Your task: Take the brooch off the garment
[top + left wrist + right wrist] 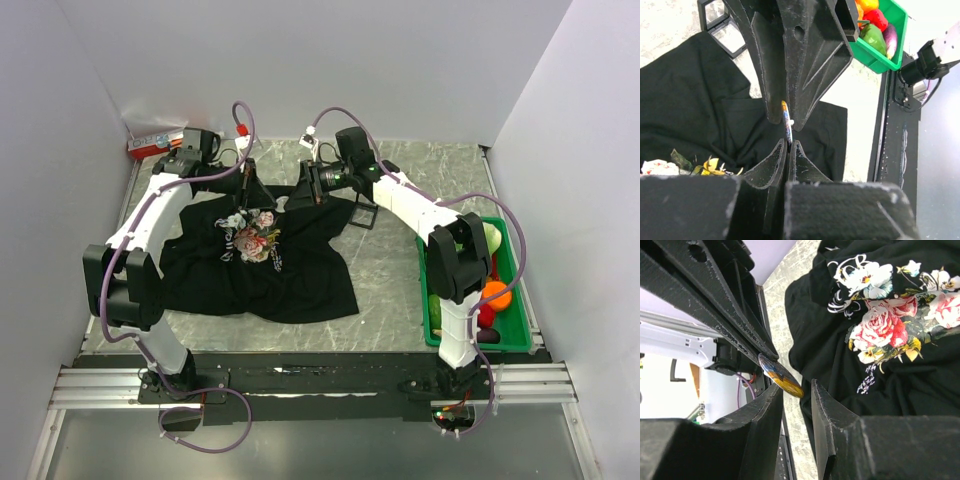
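The left gripper [788, 147] is pinched tight on the brooch [782, 381], a small blue, white and yellow disc gripped by its rim at the very fingertips. In the left wrist view the disc shows edge-on, sticking out toward 12 o'clock from those tips. Its free end sits between the two fingers of the right gripper [797, 386], which point back down from 12 o'clock.

The right gripper stands partly open. In its own view daylight shows between its fingers, and the disc slants from 10 to 4 o'clock across the tip of the finger on the 9 o'clock side. It is not clamped.

In the top view the two grippers meet nose to nose at the 12 o'clock edge of the black T-shirt [300, 270], with the right gripper at 3 o'clock of the left. The brooch appears clear of the cloth, above the shirt just inside its edge, though I cannot tell whether any fabric clings to it. Both arms are at the disc, and only the left has hold of it.
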Motion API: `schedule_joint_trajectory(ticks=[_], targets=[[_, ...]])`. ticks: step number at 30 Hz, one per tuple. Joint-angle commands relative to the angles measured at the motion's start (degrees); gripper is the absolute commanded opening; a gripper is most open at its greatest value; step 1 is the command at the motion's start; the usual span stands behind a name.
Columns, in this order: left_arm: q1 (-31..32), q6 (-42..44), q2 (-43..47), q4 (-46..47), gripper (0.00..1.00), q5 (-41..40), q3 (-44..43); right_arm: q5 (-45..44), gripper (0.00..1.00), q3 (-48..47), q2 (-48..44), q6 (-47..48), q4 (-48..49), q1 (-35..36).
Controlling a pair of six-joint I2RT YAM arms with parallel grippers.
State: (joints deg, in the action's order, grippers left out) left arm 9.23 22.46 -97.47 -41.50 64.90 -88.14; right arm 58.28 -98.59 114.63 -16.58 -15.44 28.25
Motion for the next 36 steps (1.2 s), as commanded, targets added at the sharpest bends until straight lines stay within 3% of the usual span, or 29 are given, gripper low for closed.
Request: schedule_joint_trajectory(ticks=[1,8,18,26,30,36], targets=[[2.1,3.3,0.7,-4.3,0.01,3.0,-2.1,-6.3,0.36,-2.7,1.0,-1.6,2.4,-2.0],[3.9,7.0,3.2,-3.5,0.01,-3.5,-0.2,-4.3,0.38,-1.7,0.8,-3.3,3.7,-2.6],[4.3,1.2,4.0,1.0,0.01,-6.2,1.5,2.9,0.42,0.7,-0.5,-1.0,9.5,-2.9],[1.1,-0.3,3.6,0.1,0.01,-0.3,1.7,8.1,0.48,0.5,-3.0,2.9,10.3,-8.2],[-1.7,0.6,1.0,-4.5,0.01,4.4,-2.1,15.1,0.6,-0.4,-4.2,10.0,8.9,-8.8],[-2.0,7.0,-1.5,-13.6,0.01,8.2,-5.3,17.6,0.62,-2.4,-5.0,27.3,-5.0,-5.2]])
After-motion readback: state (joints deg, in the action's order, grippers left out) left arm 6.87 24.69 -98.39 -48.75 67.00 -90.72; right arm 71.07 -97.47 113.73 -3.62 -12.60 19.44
